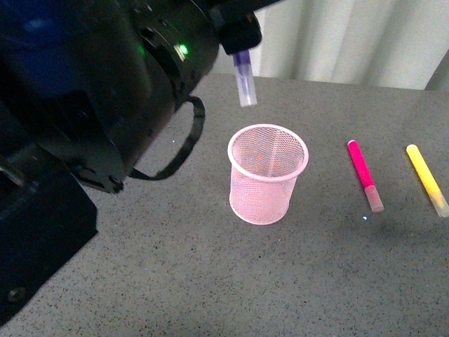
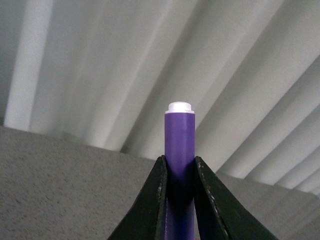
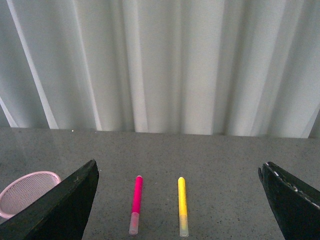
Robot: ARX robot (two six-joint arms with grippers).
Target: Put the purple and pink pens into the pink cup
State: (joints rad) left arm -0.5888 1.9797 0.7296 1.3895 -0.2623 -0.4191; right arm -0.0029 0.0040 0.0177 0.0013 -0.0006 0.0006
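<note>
Left pincer [image 2: 180, 167] clamps the purple pen [image 1: 245, 84] cap-down, seemingly above the pink cup's [image 1: 263, 200] far rim; dropped off-centre, it may glance off. Right pincer [image 3: 178, 167] gapes empty; pink pen [image 1: 363, 174] lies on the worktop [image 1: 175, 281].

Clear gap separates pink cup [image 1: 265, 191] and pink pen [image 1: 363, 171].

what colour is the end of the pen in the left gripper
White: the end plug on the purple pen shows best in the left wrist view.
</note>
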